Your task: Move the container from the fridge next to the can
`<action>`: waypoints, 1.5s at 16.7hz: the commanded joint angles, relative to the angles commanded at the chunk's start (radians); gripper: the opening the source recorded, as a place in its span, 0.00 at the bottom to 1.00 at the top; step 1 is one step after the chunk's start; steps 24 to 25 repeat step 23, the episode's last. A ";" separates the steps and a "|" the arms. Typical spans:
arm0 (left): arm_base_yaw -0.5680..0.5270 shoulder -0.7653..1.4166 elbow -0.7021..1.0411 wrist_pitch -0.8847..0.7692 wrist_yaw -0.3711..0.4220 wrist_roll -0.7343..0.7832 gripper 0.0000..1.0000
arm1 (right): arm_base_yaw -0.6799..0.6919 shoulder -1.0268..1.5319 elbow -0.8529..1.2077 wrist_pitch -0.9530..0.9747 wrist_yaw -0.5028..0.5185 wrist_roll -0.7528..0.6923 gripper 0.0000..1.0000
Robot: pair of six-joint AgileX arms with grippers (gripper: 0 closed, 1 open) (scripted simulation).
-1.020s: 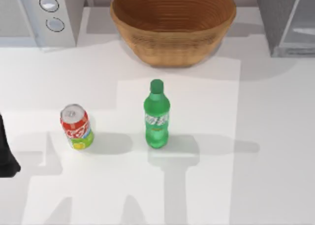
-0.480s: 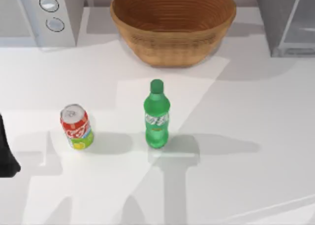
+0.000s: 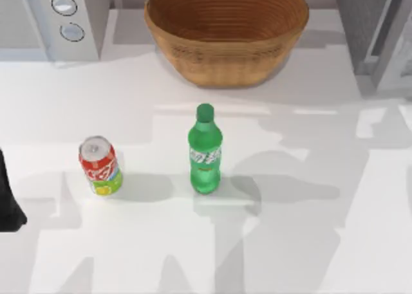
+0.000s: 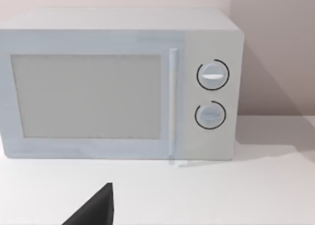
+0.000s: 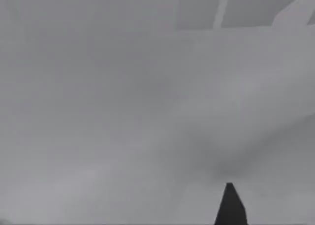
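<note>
On the left side of the table (image 3: 360,242), my left arm (image 3: 8,197) is sitting still, and I cannot tell how its pincer is set. The can (image 3: 100,166) is standing near it. The bottle (image 3: 205,150) is standing upright in the middle, cap pointing up, well apart from the can. The container to move is still in the fridge (image 3: 380,30), so I judge moving it next to the can is left. My right pincer: cannot tell.
</note>
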 joint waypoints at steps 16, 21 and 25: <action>0.000 0.000 0.000 0.000 0.000 0.000 1.00 | 0.089 0.184 0.158 -0.005 0.095 0.102 1.00; 0.000 0.000 0.000 0.000 0.000 0.000 1.00 | 0.089 0.325 0.343 -0.044 0.100 0.102 1.00; 0.000 0.000 0.000 0.000 0.000 0.000 1.00 | 0.089 0.337 0.358 -0.048 0.101 0.102 1.00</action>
